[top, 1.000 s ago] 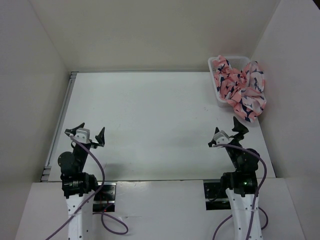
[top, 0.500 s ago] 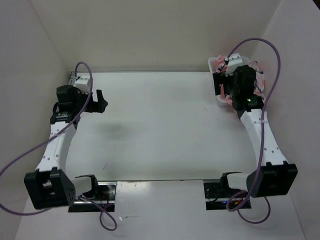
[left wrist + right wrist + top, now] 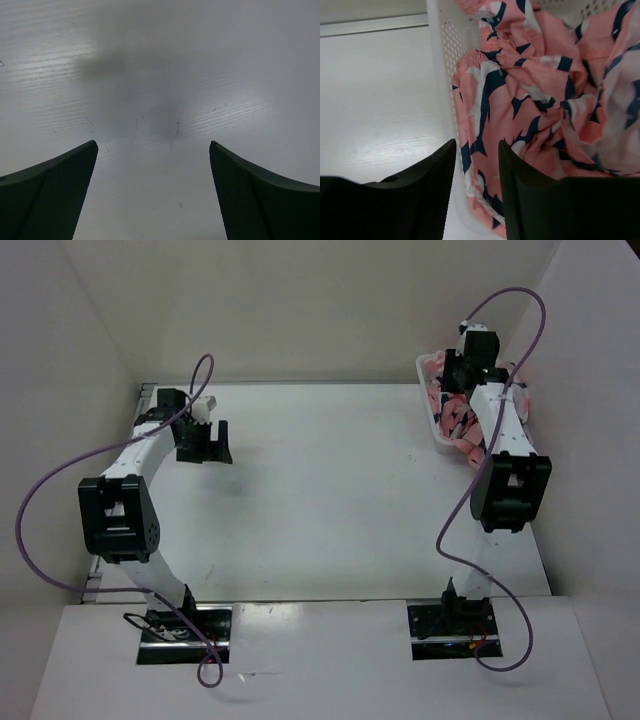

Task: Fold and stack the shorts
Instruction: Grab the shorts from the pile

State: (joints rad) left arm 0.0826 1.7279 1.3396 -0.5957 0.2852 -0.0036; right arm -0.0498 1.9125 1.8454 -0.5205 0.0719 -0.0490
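Observation:
The salmon-pink shorts (image 3: 458, 422) with a navy and white print lie crumpled in the white mesh basket (image 3: 426, 368) at the table's far right corner. Some fabric hangs over the basket's sides. My right gripper (image 3: 455, 378) hovers over the basket. In the right wrist view its jaws (image 3: 476, 145) are part-way narrowed, straddling the basket wall (image 3: 440, 60) and a draped fold of shorts (image 3: 530, 100), with a gap still showing. My left gripper (image 3: 205, 440) is wide open over bare table at the far left (image 3: 153, 145), holding nothing.
White walls enclose the table on three sides, close behind and to the right of the basket. A metal rail (image 3: 140, 410) runs along the table's left edge. Purple cables (image 3: 520, 310) loop above both arms.
Both arms have moved from folded poses near their bases and reached far across the table. The right gripper has arrived over the basket and its jaws have narrowed.

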